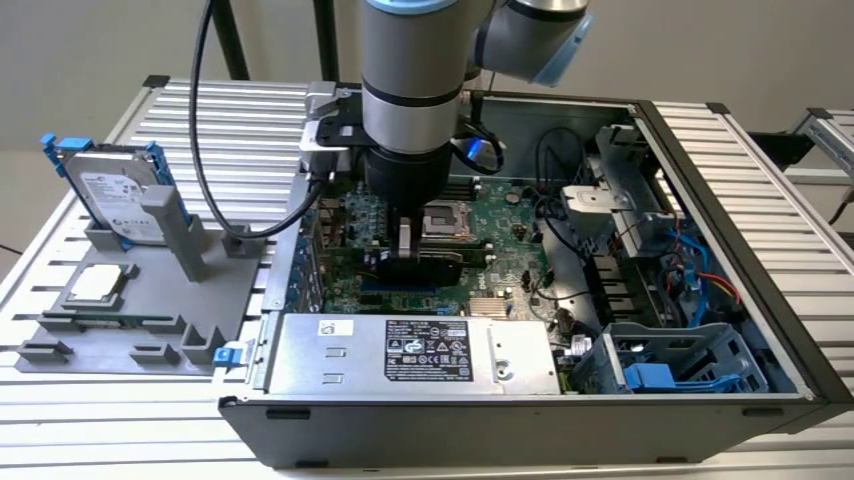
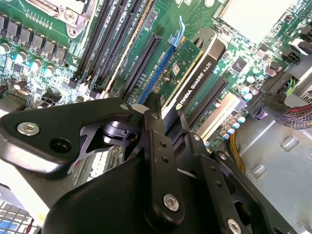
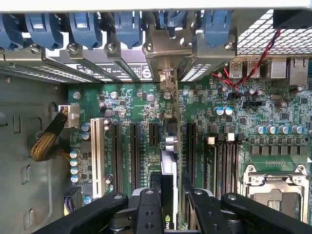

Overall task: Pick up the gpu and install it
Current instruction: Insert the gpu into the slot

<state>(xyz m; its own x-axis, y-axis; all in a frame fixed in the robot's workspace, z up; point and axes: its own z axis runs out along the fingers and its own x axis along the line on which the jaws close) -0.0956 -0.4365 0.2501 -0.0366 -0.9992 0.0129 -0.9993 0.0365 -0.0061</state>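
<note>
The gpu (image 1: 430, 266) stands on edge inside the open computer case (image 1: 534, 425), low over the green motherboard (image 1: 514, 215). In the second wrist view the gpu (image 2: 197, 68) shows its green board and black shroud, lined up along the blue-tipped expansion slot (image 2: 165, 61). My gripper (image 1: 424, 240) reaches straight down into the case and is shut on the card's top edge, one black finger (image 2: 155, 122) on each face. In the first wrist view the card (image 3: 170, 146) is seen edge-on, its silver bracket (image 3: 168, 78) up against the rear slot openings. Whether the gpu is fully seated I cannot tell.
A silver power supply (image 1: 414, 350) lies along the case front and a drive cage (image 1: 681, 370) fills the exterior view's right corner. Left of the case, a grey fixture (image 1: 147, 300) carries a hard drive (image 1: 114, 195) in a blue frame and a processor chip (image 1: 100, 285). Black slots (image 2: 112, 39) flank the card.
</note>
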